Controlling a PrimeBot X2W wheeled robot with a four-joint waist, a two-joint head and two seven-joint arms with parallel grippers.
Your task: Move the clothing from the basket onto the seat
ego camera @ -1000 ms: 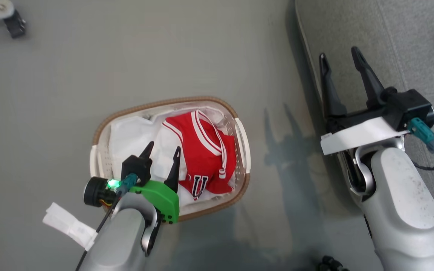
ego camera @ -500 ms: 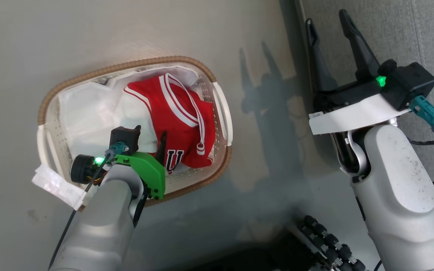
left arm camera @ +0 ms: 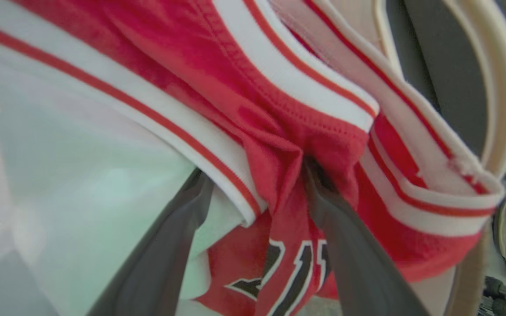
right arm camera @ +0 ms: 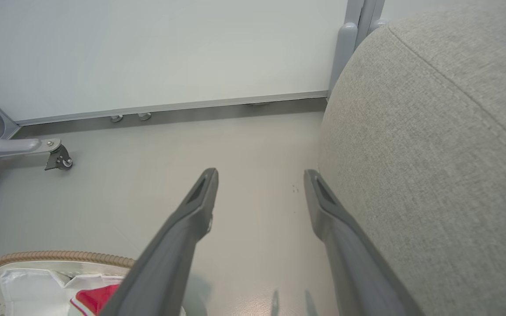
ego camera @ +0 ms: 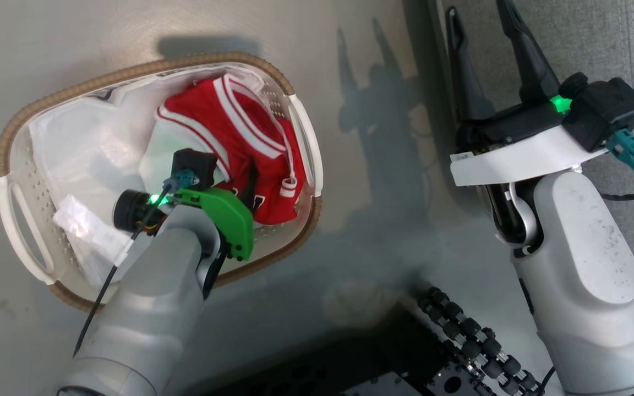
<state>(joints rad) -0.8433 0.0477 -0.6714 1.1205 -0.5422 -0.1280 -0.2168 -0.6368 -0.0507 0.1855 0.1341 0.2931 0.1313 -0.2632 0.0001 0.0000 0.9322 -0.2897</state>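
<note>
The red clothing [ego camera: 229, 129] with white striped trim lies bunched in the right half of the white basket [ego camera: 130, 70], on the white liner. My left gripper [ego camera: 234, 179] reaches down into the basket. In the left wrist view it [left arm camera: 255, 175] is open, its fingers [left arm camera: 345, 245] astride a fold of the clothing [left arm camera: 279, 145], one tip pressing into the cloth. My right gripper [ego camera: 476, 22] hangs open and empty at the edge of the grey seat [ego camera: 597, 38]. The right wrist view has it [right arm camera: 260, 175] over bare floor beside the seat [right arm camera: 433, 153], with the basket rim [right arm camera: 51, 256] at the lower left.
The basket stands on grey floor left of the seat. My dark base with a black cable chain [ego camera: 460, 341] fills the lower middle. A wheeled metal leg [right arm camera: 55, 158] and a white wall with a skirting strip lie beyond.
The head camera has dipped and shifted, so the basket looks larger and higher. My left gripper has sunk deeper into the basket onto the red clothing. Both grippers stay open.
</note>
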